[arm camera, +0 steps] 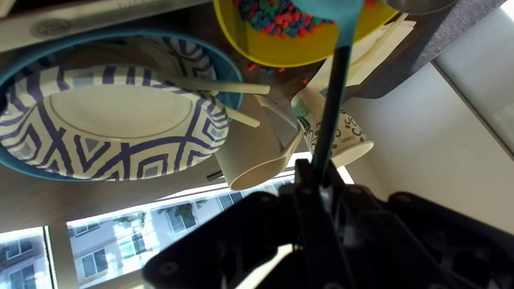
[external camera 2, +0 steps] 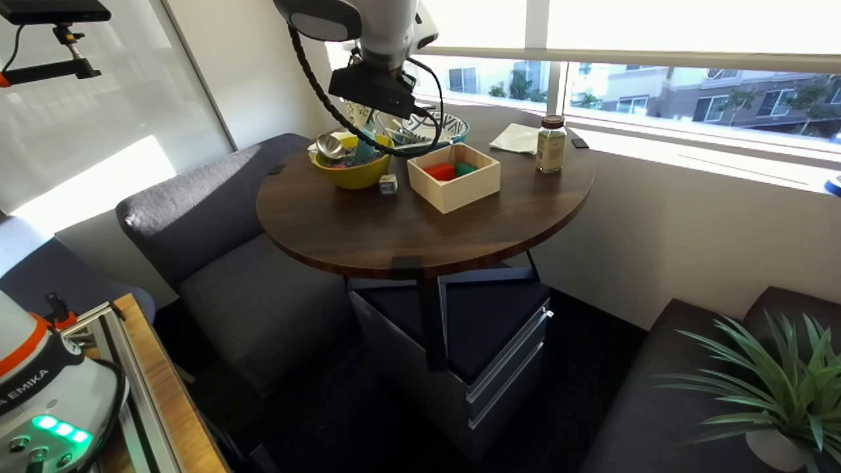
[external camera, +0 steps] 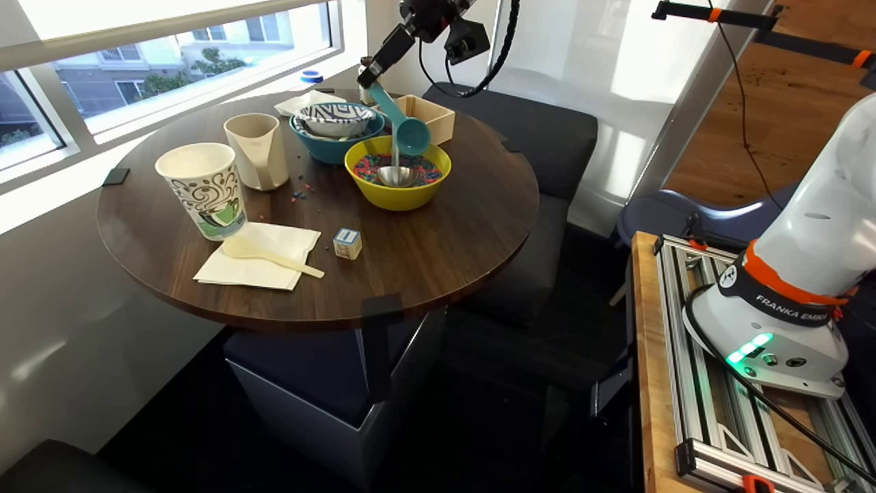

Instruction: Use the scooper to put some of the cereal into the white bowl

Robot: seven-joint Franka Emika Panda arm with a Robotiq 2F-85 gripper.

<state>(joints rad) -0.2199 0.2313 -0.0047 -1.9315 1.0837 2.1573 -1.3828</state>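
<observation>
A: Claw (arm camera: 318, 172)?
B: Pinching the handle of the scoop (external camera: 413, 137), just below and right of centre in the wrist frame. Cup hangs over the yellow bowl (external camera: 397, 198), upper middle of an exterior frame. Contact with the cereal (arm camera: 277, 20): can't tell.

A: White bowl (arm camera: 124, 156)?
B: Left side of the wrist frame, resting in the blue bowl (arm camera: 231, 72); a second patterned bowl (arm camera: 196, 56) half hidden behind it.

A: Cut off, masked?
B: Wrist frame's top edge crops scoop, yellow bowl and ladle (arm camera: 421, 5); left edge crops the blue bowl. In an exterior view, upper middle, the arm (external camera 2: 387, 29) covers the claw's tips; its cable (external camera 2: 328, 108) crosses the yellow bowl. Cup's contents hard to make out.

A: Edges, room?
B: Tight around the bowls, wooden box (external camera: 441, 127) near, upper right. Dark wood runs from the yellow bowl to the round rim of the table (external camera: 465, 226), lower right.
</observation>
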